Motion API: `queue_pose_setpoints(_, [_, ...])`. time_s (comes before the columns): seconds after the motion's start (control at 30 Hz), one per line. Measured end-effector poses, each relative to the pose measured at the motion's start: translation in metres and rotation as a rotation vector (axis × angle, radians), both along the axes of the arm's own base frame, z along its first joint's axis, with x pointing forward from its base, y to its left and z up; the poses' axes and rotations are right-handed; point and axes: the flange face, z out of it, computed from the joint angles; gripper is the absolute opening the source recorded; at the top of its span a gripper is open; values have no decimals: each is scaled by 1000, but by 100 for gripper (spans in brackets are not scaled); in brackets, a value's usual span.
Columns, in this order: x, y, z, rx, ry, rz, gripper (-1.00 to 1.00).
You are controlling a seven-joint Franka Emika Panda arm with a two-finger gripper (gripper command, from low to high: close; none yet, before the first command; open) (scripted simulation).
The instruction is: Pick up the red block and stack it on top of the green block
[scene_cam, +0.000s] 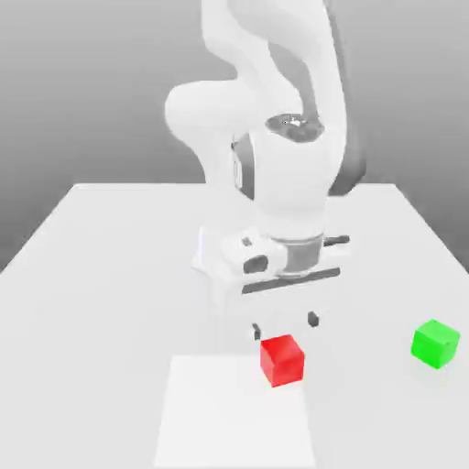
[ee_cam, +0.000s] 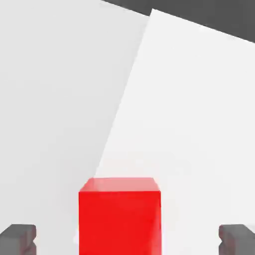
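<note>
Exterior view: red block (scene_cam: 281, 359) under open pincer (scene_cam: 285, 324).

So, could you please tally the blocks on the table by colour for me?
Red block: 1
Green block: 1
Total: 2 blocks on the table

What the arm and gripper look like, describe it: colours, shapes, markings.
The arm is glossy white with rounded, bulky links and a dark grey strip along one side. The wrist ends in a white block with dark slots. The gripper has two small dark grey fingertips.
</note>
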Motion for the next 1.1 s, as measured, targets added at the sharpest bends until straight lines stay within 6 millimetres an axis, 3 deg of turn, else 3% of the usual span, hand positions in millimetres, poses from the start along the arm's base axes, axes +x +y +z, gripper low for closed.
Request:
queue_pose_setpoints(0.1, [-2, 0, -27, 0, 3, 1, 0])
queue_pose_setpoints(0.13, [-3, 0, -33, 0, 3, 0, -100])
queue_pose_setpoints(0.37, [-3, 0, -33, 0, 3, 0, -100])
queue_pose_setpoints(0.6, [-3, 0, 22, -1, 3, 1, -100])
queue_pose_setpoints(0.73, [-1, 28, 34, -5, 2, -50, -100])
queue_pose_setpoints(1.1, [-9, 132, 48, -10, -4, -259, -100])
